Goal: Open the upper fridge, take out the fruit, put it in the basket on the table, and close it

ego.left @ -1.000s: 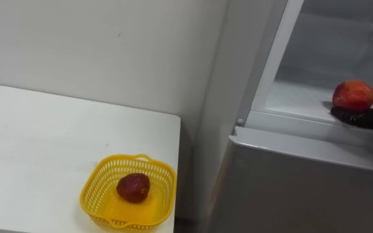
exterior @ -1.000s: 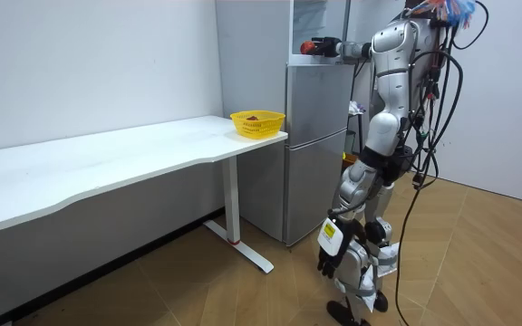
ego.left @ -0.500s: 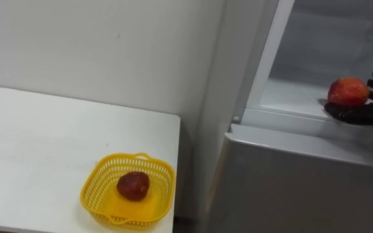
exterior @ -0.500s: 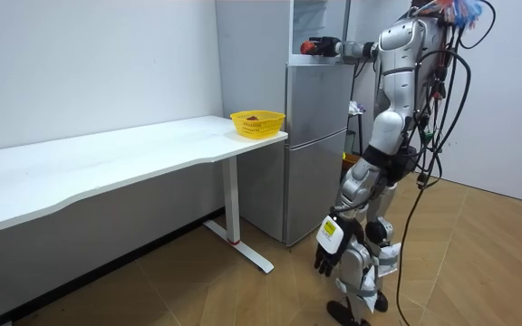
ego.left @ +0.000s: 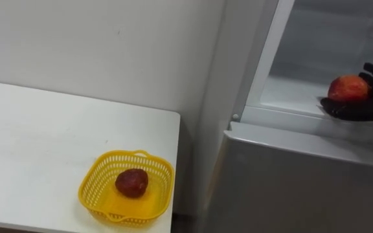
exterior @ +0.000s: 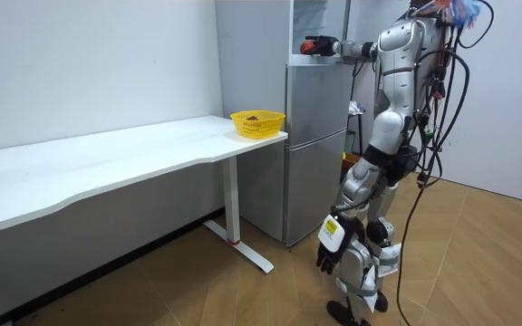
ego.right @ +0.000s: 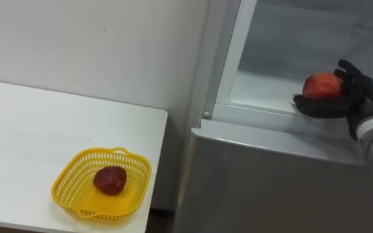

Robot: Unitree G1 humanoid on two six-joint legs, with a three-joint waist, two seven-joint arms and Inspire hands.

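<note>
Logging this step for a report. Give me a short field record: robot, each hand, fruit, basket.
robot: stands at the fridge, right arm raised to its open upper compartment
right hand: curled round the apple at the compartment's front edge
left hand: hangs by its side
basket: yellow, on the table corner beside the fridge, holds one dark red fruit
lower door: shut

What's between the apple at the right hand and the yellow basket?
Right eye view: the fridge frame, then bare table up to the basket. The right hand is closing round the apple.
</note>
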